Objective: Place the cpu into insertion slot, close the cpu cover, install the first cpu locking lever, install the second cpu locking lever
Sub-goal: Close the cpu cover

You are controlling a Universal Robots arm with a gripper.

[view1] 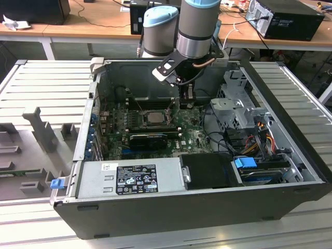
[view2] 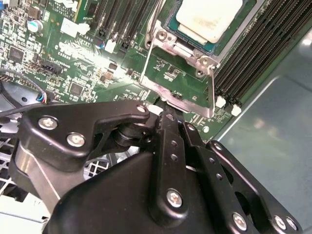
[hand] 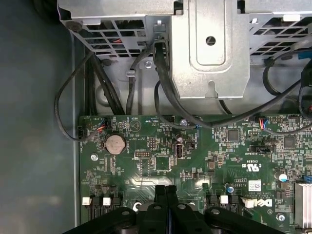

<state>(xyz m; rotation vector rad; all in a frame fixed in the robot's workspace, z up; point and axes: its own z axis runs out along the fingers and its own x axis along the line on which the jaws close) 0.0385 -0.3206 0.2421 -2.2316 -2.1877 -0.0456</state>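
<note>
One robot arm (view1: 194, 26) carries one claw (view2: 168, 114). One open computer case (view1: 290, 129) holds one cpu (view2: 208, 17), one insertion slot (view2: 163, 36), one cpu cover (view2: 146, 73), one long black graphics card (view1: 148, 139), one power supply (view1: 129, 176) and one round coin battery (hand: 115, 143).

the exterior view looks steeply down into the open case (view1: 171, 212); both wrist views face its motherboard (hand: 146, 165) (view2: 73, 63) from close.

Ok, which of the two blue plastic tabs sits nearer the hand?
The blue tab on the drive, at the exterior view's right; the other blue tab juts out at the far left, farther from the hand.
</note>
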